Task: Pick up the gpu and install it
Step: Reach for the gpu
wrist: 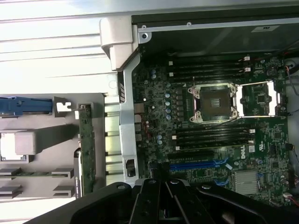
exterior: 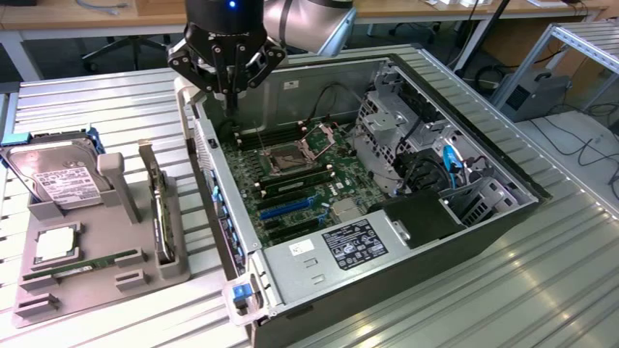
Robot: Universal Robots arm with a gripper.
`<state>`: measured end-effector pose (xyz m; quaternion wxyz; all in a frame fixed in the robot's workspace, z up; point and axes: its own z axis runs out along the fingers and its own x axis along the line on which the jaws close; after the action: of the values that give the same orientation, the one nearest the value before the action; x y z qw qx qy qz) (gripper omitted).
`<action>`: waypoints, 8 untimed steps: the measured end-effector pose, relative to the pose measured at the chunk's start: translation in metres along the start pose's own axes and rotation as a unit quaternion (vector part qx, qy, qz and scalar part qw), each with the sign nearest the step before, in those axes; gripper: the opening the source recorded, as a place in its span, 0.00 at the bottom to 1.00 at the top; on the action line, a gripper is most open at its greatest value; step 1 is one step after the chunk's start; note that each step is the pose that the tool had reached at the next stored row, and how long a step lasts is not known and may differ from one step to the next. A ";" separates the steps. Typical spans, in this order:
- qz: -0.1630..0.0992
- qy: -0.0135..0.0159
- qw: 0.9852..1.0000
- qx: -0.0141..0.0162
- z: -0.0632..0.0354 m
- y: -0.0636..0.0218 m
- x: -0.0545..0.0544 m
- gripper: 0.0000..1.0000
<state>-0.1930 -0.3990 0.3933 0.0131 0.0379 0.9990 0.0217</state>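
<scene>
On the slatted metal desk (exterior: 97, 109), the thin dark gpu card (exterior: 161, 214) stands edge-up in a grey holder (exterior: 87, 286) for grasping, apart from the empty, pressed-together pincer (exterior: 230, 98).

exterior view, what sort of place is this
Probably a robotics lab or workshop set up for computer assembly: an open computer case with its motherboard bare lies on a slatted metal table, a grey fixture beside it holds parts, and desks stand behind.

Ribbed metal table (exterior: 97, 101) carries an open PC case (exterior: 387, 290) lying on its side, with a grey parts tray (exterior: 97, 290) parked right beside it, on the exterior view's left.
</scene>
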 end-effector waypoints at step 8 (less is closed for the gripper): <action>0.000 0.000 1.000 0.000 -0.0001 -0.0002 0.003 0.11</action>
<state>-0.1958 -0.3990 0.3933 0.0131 0.0379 0.9990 0.0217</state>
